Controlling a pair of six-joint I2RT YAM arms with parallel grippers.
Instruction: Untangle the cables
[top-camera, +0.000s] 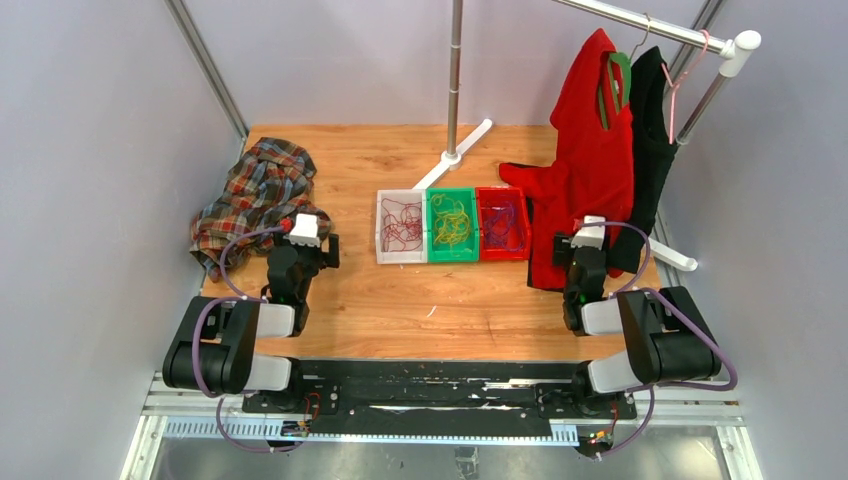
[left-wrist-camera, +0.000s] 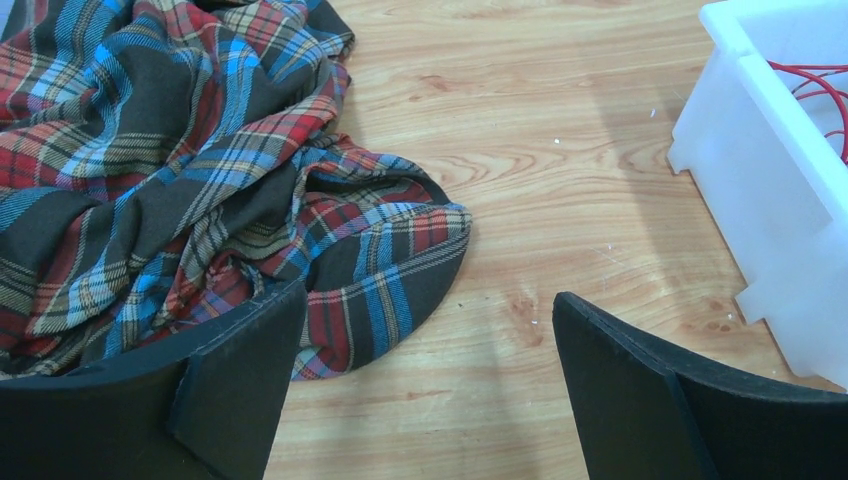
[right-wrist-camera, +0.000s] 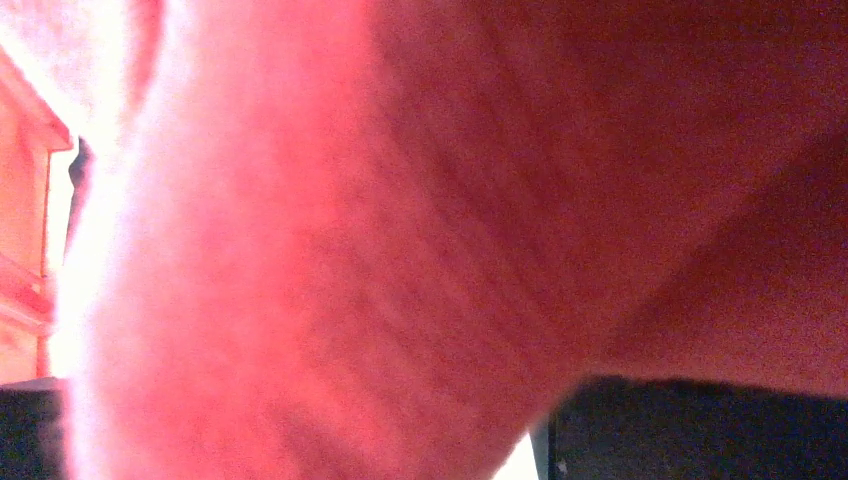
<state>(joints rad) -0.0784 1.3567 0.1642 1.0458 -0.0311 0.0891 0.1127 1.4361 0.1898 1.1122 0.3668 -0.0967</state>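
At mid-table, the cables (top-camera: 452, 224) lie sorted by colour in three bins (top-camera: 451, 192). Left jaws gape wide, empty, beside a plaid shirt (left-wrist-camera: 150, 150); right jaws stand wide against a red shirt (right-wrist-camera: 450, 200).

Wooden table (top-camera: 400, 310). Plaid shirt (top-camera: 258, 195), crumpled, far left. White bin (top-camera: 380, 228), green bin (top-camera: 450, 192) and red bin (top-camera: 500, 190), touching in a row, centre. Red garment (top-camera: 590, 170) and black garment (top-camera: 650, 130), hanging from rack (top-camera: 640, 22), right.

Dark red cables (top-camera: 402, 228): loose tangle, in white bin (top-camera: 381, 228), ahead of me. Yellow cables (top-camera: 452, 224): bunched, in green bin (top-camera: 450, 192). Purple cables (top-camera: 502, 226): looped, in red bin (top-camera: 500, 191).
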